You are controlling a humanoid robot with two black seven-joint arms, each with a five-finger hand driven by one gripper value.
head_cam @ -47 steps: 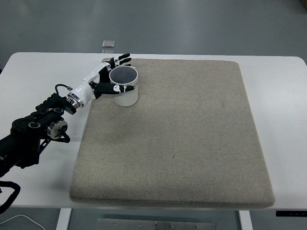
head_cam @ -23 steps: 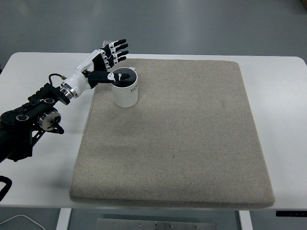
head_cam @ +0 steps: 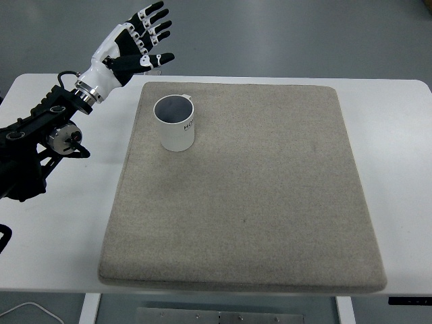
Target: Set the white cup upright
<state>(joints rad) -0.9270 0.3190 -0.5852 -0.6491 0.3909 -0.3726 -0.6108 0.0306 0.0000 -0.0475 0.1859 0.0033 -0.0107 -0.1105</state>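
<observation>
A white cup (head_cam: pixel 175 124) stands upright on the grey mat (head_cam: pixel 256 189) near its far left corner, its mouth facing up and dark print on its side. My left hand (head_cam: pixel 138 42) is raised above and to the left of the cup, well clear of it, with its fingers spread and nothing in them. The left arm (head_cam: pixel 40 138) comes in from the left edge over the white table. The right arm does not show.
The mat covers most of the white table (head_cam: pixel 398 169). Bare strips of table run along its left and right sides. The floor lies beyond the table's far edge.
My left hand has let go of the cup and lifted up and to the left, away from it. The cup stays upright in the same spot.
</observation>
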